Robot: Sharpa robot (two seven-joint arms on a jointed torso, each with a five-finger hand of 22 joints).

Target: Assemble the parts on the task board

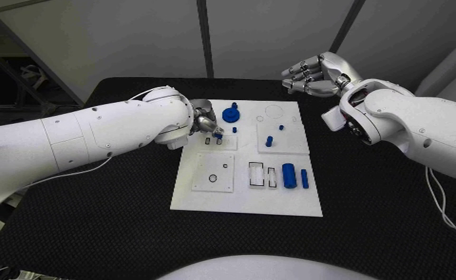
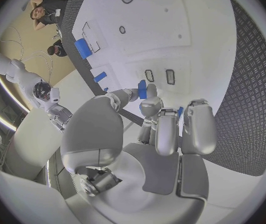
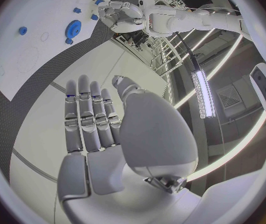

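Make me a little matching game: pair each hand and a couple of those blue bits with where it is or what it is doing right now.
Things:
1. left hand
2. right hand
3. blue gear
4. large blue cylinder

States:
A. lies flat beside empty rectangular slots near the task board's front
B. raised past the board's far edge, holding nothing
C. pinches a small blue part just above the board
D. sits near the board's far edge

Pairs: 1-C, 2-B, 3-D, 4-A

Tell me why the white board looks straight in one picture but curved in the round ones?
Head view: the task board has straight edges. Left wrist view: a fisheye lens bends the board around the left hand, which pinches a blue part. Right wrist view: the same bending behind the open right hand, with a bright ceiling strip glaring.
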